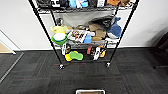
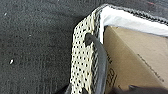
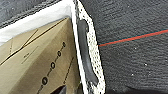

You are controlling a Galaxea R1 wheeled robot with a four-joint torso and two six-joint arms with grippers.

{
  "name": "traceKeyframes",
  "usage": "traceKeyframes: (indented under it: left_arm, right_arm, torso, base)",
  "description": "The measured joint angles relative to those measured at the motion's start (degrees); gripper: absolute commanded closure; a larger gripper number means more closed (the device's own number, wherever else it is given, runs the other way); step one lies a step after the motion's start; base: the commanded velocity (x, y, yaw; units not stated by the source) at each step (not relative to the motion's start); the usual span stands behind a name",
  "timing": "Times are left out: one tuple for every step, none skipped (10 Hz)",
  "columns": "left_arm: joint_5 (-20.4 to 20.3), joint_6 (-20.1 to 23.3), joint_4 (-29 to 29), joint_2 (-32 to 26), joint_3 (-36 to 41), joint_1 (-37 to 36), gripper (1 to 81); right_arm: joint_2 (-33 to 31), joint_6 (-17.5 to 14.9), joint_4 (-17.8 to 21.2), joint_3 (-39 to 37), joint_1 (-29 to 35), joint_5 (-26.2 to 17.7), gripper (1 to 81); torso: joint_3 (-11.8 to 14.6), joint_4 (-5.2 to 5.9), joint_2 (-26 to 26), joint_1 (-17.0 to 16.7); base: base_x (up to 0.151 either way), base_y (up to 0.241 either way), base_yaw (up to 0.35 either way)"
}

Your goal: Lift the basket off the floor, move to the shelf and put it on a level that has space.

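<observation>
The shelf (image 1: pixel 82 32), a tall black wire rack on thin posts, stands against a pale wall on small castor wheels (image 1: pixel 61 66). Its tiers are crowded: a green-and-white bowl (image 1: pixel 59 38), a blue soft toy (image 1: pixel 114 29), tan blocks, and a flat green sponge-like shape (image 1: pixel 76 55) on the lowest tier. The floor (image 1: pixel 37 75) is dark charcoal carpet tile with faint lighter streaks; a thin red line (image 3: pixel 135 38) crosses it in the right wrist view.

The basket (image 1: pixel 90 92) sits at the lower edge of the head view, well apart from the rack, showing there as a pale rectangular rim. Up close, in the left wrist view, its wall (image 2: pixel 81 62) is a cream woven mesh dotted with small dark holes, topped by a dark grey braided rim (image 2: pixel 140 13) and lined with smooth white fabric. A black loop handle (image 2: pixel 98 62) curves over one end wall; the matching handle (image 3: pixel 85 55) lies against the opposite end in the right wrist view. Inside rests a brown cardboard box (image 3: pixel 32 62), matte, with printed dark rings along one folded edge.

Each wrist camera looks closely down on one handle. Whether the left pincer or the right pincer is closed on a handle, or how wide either stands, cannot be told.
</observation>
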Motion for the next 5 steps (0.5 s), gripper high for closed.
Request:
traceKeyframes:
  left_arm:
    - [-0.23, -0.02, 0.00, 0.68, -0.04, -1.02, 1.0]
    - [-0.43, 0.00, 0.00, 1.55, -0.09, -1.55, 1.0]
    - [-0.32, 0.00, 0.00, 2.43, -0.41, -1.35, 1.0]
    - [-0.23, -0.02, 0.00, 3.15, -1.60, -1.10, 1.0]
    - [-0.15, -0.02, 0.00, 3.86, -3.39, -1.13, 1.0]
  right_arm:
    - [0.07, -0.02, 0.13, 0.00, 0.56, 0.00, 1.0]
    - [0.07, 0.00, 0.20, 0.00, 1.13, 0.00, 1.0]
    - [0.27, -0.02, 0.22, -0.01, 1.44, -0.01, 1.0]
    - [0.57, 0.00, 0.24, -0.04, 1.60, 0.00, 1.0]
    - [1.43, -0.02, 0.26, -0.41, 1.96, 0.02, 1.0]
  torso:
    - [0.02, 0.00, 0.00, 0.00]
    - [0.00, 0.00, 0.02, 0.00]
    - [0.00, 0.00, 0.02, 0.00]
    - [-0.02, 0.00, 0.02, 0.00]
    - [-0.02, 0.00, 0.02, 0.00]
  base:
    - [0.000, 0.000, 0.000]
    - [0.000, 0.000, 0.000]
    - [0.000, 0.000, 0.000]
    - [0.000, 0.000, 0.000]
    - [0.000, 0.000, 0.000]
